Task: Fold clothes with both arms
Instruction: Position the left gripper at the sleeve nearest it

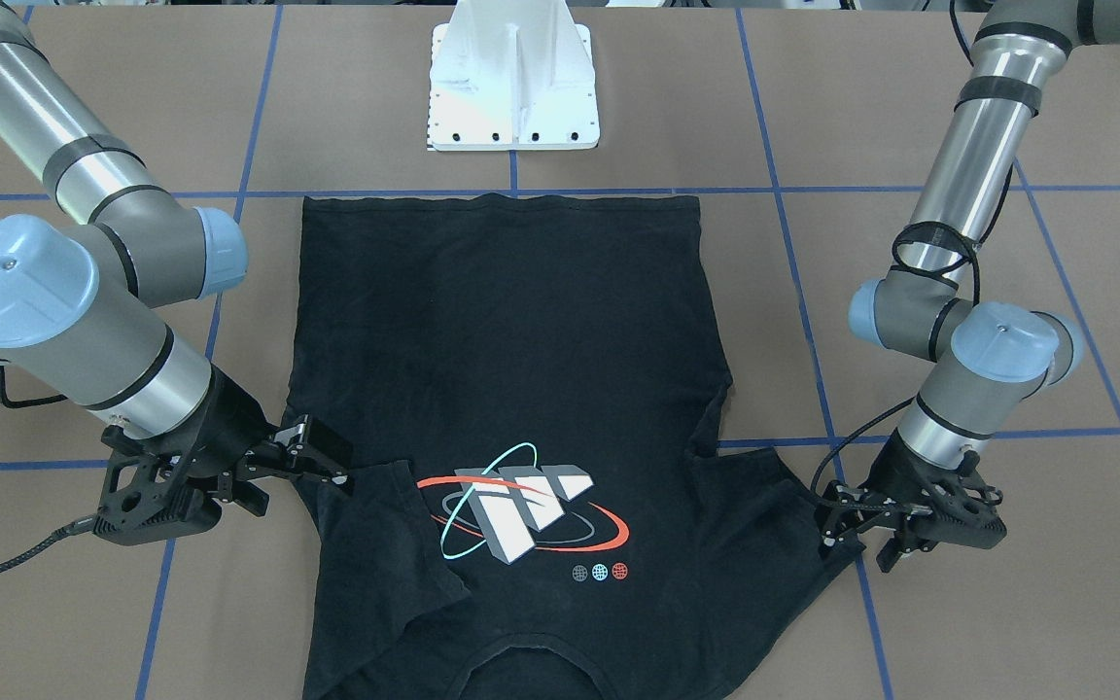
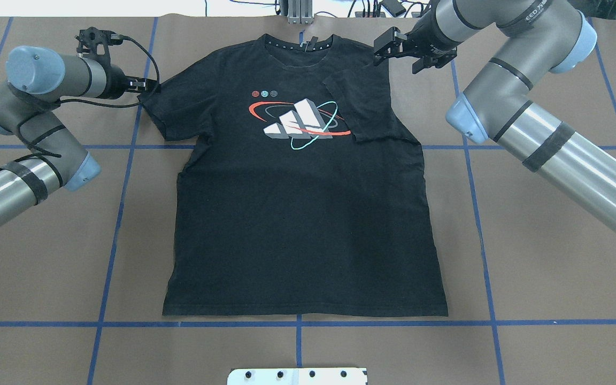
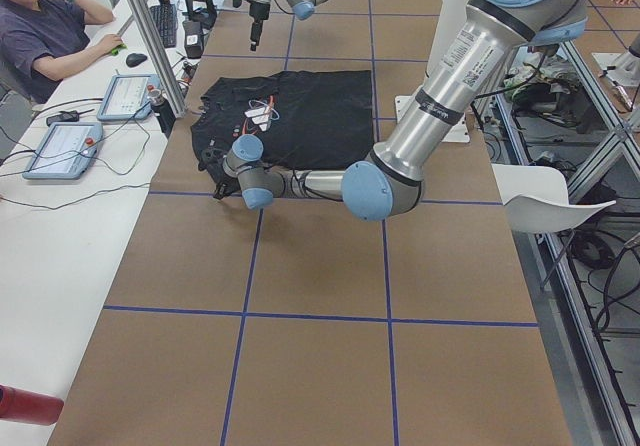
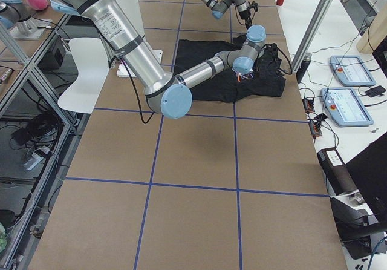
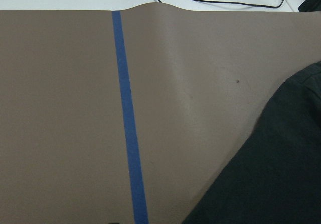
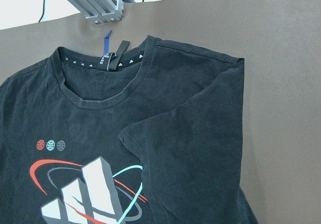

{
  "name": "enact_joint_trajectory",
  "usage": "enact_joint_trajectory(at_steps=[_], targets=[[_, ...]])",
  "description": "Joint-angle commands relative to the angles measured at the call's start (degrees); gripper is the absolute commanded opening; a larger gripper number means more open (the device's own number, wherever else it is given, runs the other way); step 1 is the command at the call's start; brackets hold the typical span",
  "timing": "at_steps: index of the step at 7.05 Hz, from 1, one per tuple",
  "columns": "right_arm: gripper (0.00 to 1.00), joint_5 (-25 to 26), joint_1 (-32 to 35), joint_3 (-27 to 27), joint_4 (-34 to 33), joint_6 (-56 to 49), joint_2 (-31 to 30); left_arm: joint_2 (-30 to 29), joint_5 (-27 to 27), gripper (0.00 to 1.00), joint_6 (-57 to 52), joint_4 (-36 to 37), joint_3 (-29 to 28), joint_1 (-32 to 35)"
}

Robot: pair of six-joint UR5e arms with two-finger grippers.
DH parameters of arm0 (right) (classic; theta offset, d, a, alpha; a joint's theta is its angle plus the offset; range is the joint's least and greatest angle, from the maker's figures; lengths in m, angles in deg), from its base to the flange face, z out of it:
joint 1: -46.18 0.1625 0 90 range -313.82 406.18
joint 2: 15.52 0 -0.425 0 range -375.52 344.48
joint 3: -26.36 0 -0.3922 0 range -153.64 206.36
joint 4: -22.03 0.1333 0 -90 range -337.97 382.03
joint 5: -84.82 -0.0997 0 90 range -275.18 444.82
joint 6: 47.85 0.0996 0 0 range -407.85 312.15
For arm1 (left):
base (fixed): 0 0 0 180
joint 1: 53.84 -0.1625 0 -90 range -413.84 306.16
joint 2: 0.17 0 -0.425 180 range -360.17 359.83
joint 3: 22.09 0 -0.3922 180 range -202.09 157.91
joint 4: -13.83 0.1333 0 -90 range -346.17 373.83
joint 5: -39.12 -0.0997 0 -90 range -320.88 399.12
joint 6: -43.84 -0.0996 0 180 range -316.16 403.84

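Note:
The black T-shirt (image 2: 302,214) lies flat on the table, logo (image 2: 300,124) up, collar at the far edge from the robot. One sleeve (image 2: 364,104) is folded in over the chest; it also shows in the right wrist view (image 6: 200,148). My right gripper (image 2: 380,49) hangs open and empty just above that shoulder. My left gripper (image 2: 145,88) is low at the outer edge of the other sleeve (image 2: 161,109), which lies spread flat. Its jaws look wide apart at the hem (image 1: 830,525). The left wrist view shows only the sleeve's edge (image 5: 271,174).
The table is covered in brown paper crossed by blue tape lines (image 2: 115,214). A white flanged pedestal (image 1: 513,83) stands at the robot's side of the shirt. A person (image 3: 45,26) and control tablets (image 3: 65,146) are at a side bench beyond the collar end.

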Motion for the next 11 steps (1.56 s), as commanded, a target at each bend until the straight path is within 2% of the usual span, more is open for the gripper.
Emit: enact_joint_trajectory(at_steps=[1, 9, 10, 11], targets=[[1.0, 0.0, 0.0, 0.0, 0.0, 0.0, 0.0, 0.0, 0.0, 0.64, 0.0, 0.1, 0.0, 0.0], [1.0, 0.0, 0.0, 0.0, 0.0, 0.1, 0.0, 1.3, 0.1, 0.63, 0.0, 0.1, 0.3, 0.0], [1.0, 0.0, 0.0, 0.0, 0.0, 0.1, 0.0, 1.3, 0.2, 0.61, 0.0, 0.2, 0.5, 0.0], [1.0, 0.0, 0.0, 0.0, 0.0, 0.1, 0.0, 1.3, 0.2, 0.54, 0.1, 0.2, 0.5, 0.0]])
